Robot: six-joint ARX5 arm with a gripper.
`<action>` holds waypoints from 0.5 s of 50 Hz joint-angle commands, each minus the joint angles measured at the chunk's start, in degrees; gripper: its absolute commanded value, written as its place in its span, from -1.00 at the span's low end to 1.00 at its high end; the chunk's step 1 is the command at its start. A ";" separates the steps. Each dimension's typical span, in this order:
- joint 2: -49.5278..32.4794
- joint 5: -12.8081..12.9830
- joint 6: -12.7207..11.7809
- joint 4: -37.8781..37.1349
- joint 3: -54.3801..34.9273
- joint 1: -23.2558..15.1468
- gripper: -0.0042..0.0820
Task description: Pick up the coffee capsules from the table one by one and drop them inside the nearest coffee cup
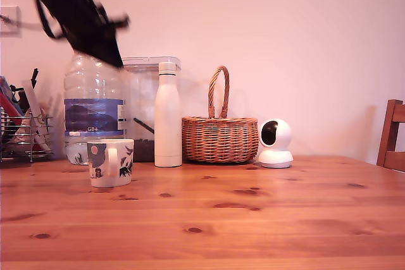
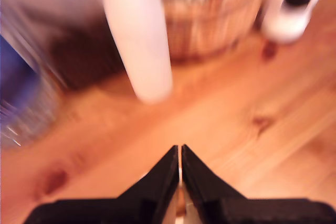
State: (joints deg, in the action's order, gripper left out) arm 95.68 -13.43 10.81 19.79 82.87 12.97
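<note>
No capsules show anywhere on the table (image 1: 266,219) in either view, so I judge the picking to be finished or nearly so, though the mug's inside is hidden. The mug (image 1: 111,162) stands near the exterior view's left, in front of the big water bottle (image 1: 93,109). High above it, the gripper (image 2: 180,156) is blurred, jaws pressed together with nothing visible between them.

The gripper (image 1: 104,45) is motion-blurred at the exterior view's upper left. The whole wrist view is smeared. A wooden chair (image 1: 393,135) is cut off at the right edge.
</note>
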 commanded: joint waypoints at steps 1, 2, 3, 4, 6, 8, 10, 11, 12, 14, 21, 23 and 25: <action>-2.25 -0.37 -1.60 -2.40 -5.90 -0.46 -0.95; -3.52 -0.52 -1.60 -3.39 -7.30 -0.63 -0.95; -4.66 -0.70 -2.47 -3.93 -8.52 -0.81 -0.95; -5.84 -0.76 -2.58 -4.46 -9.90 -1.03 -0.95; -8.28 -1.14 -3.26 -5.92 -12.46 -1.36 -0.95; -10.47 -1.22 -3.89 -7.02 -14.75 -1.66 -0.95; -12.70 -1.33 -4.55 -8.46 -17.18 -1.84 -0.95; -13.73 -1.38 -4.55 -9.14 -18.36 -1.95 -0.95; -14.71 -1.40 -5.11 -9.84 -19.50 -2.05 -0.95; -16.92 -1.38 -5.33 -11.21 -21.92 -2.27 -0.95; -23.28 -1.57 -7.54 -15.15 -30.03 -3.26 -0.95; -25.11 -1.57 -7.82 -16.02 -32.37 -3.39 -0.95; -26.67 -1.53 -7.89 -17.05 -34.69 -3.43 -0.95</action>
State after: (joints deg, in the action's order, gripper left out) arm 69.89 -14.92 3.46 3.92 51.72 9.61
